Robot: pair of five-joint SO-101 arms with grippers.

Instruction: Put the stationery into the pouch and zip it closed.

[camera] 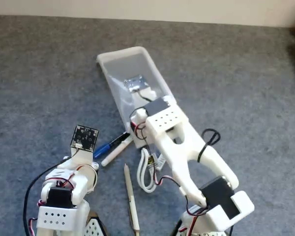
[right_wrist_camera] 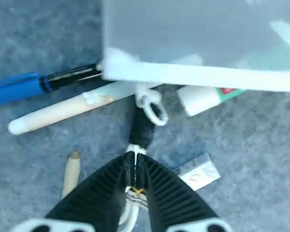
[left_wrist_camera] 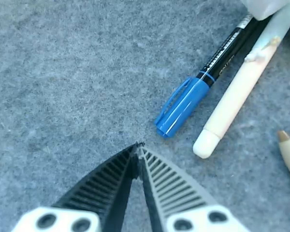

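Translucent pouch (camera: 132, 73) lies on grey carpet (camera: 39, 73). My right gripper (right_wrist_camera: 135, 159) is shut near its zip pull (right_wrist_camera: 144, 128); my left gripper (left_wrist_camera: 137, 147), jaws together and empty, should open squarely over the blue pen (left_wrist_camera: 181, 108) just beside it.

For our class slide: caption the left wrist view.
Shut left hand above grey felt, near blue-capped pen and cream marker.

- High camera looks steeply down over the bench (camera: 39, 73) from six o'clock.
- Wrist cameras sit close, looking down past their jaws.
- All three catch the blue pen (camera: 110, 145) (left_wrist_camera: 186, 101) (right_wrist_camera: 43, 81).
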